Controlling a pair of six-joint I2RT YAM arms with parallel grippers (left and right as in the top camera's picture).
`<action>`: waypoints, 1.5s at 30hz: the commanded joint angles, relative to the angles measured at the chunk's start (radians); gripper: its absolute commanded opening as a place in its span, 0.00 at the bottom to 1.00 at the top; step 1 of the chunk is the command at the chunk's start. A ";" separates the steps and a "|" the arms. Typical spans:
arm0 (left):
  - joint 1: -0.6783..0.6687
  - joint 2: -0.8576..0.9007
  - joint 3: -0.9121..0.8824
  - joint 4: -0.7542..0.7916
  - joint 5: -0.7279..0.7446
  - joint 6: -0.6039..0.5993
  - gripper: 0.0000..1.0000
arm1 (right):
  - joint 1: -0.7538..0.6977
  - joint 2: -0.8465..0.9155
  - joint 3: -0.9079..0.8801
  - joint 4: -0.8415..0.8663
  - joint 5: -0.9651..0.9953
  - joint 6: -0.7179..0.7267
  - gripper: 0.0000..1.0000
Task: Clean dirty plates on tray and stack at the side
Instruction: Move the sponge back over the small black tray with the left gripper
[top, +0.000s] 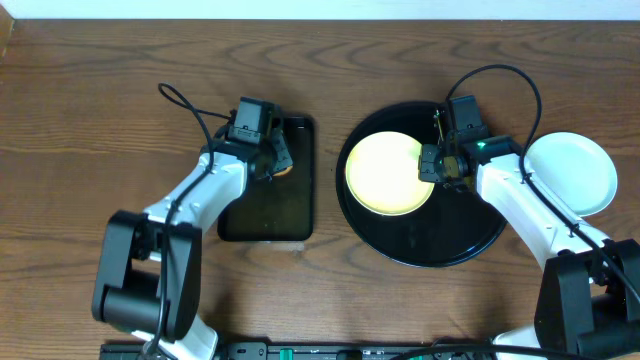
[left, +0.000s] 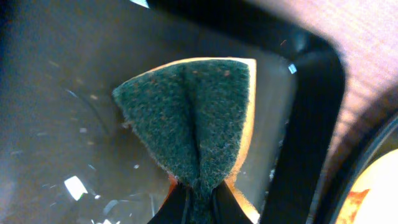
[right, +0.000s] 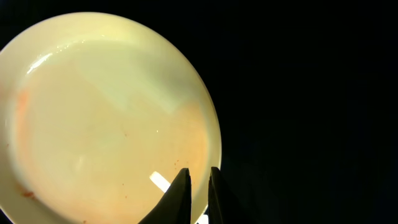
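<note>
A pale yellow plate (top: 385, 172) lies on the left half of the round black tray (top: 450, 245). In the right wrist view the plate (right: 106, 118) shows faint orange smears near its left rim. My right gripper (top: 435, 165) sits at the plate's right edge, its fingers (right: 198, 177) closed across the rim. A pale mint-green plate (top: 570, 172) lies on the table to the right of the tray. My left gripper (top: 275, 165) is shut on a sponge (left: 193, 106), green scouring side up, over the rectangular black tray (top: 265, 215). No second mint-green plate shows on its own.
The rectangular tray's wet floor and raised rim (left: 311, 124) show in the left wrist view, with the yellow plate's edge (left: 373, 193) beyond it. Both arms' cables arch over the back of the wooden table (top: 80, 120).
</note>
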 joint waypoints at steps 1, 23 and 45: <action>0.044 0.050 -0.009 0.019 0.239 0.080 0.08 | -0.011 0.009 -0.006 -0.004 -0.007 -0.002 0.09; 0.111 0.111 -0.011 -0.125 0.495 0.435 0.07 | -0.011 0.009 -0.006 -0.008 -0.007 -0.003 0.08; 0.099 0.111 -0.010 -0.190 -0.060 -0.060 0.07 | -0.011 0.009 -0.006 -0.018 -0.007 -0.002 0.07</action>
